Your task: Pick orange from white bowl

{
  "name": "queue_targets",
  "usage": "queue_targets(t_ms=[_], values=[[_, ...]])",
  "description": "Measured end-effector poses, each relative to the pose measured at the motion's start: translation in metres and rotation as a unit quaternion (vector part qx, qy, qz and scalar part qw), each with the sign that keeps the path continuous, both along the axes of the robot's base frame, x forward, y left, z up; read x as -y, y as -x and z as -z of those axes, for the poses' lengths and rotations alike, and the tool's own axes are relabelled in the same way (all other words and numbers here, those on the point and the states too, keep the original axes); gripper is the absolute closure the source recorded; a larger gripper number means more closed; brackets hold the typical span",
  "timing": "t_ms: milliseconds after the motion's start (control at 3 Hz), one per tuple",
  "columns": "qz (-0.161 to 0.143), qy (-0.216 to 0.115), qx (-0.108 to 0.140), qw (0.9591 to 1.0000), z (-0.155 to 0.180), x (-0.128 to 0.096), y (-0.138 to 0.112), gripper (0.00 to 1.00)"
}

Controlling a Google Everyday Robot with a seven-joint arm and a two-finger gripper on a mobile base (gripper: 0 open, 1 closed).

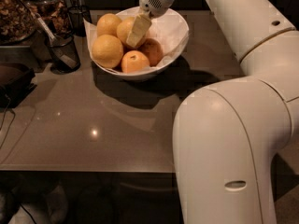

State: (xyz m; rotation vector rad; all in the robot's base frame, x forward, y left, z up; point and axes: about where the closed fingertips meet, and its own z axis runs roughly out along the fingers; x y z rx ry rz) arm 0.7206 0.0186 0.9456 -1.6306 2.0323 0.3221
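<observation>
The gripper [138, 30] is being held over the orange [121, 30] in the bowl [180, 37] at the counter's [70, 139] far edge (opening cannot be told). The firm, rollable fruit is being judged best gripped across its middle.

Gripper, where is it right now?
In the camera view the gripper sits upper centre, inside the white bowl, over the orange at the back, just above a smaller deep-orange fruit.

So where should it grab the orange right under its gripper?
Probably across the widest part of the orange, coming straight down from above. It is round, and other fruit crowd its left and front inside the bowl, so its top and right side are open. The gripper hangs right there.
</observation>
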Motion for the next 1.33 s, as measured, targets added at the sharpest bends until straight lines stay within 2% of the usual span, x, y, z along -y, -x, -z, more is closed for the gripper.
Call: queue_targets(t_ms=[333, 667, 1000, 1333], values=[[0.000, 0.000, 0.000, 1.0000, 0.000, 0.000, 0.000, 0.98], [-0.008, -0.007, 0.030, 0.9995, -0.015, -0.005, 0.003, 1.00], [-0.023, -0.016, 0.073, 0.9969, -0.039, -0.013, 0.017, 1.00], [-0.040, -0.031, 0.098, 0.9939, -0.051, -0.018, 0.029, 1.00]])
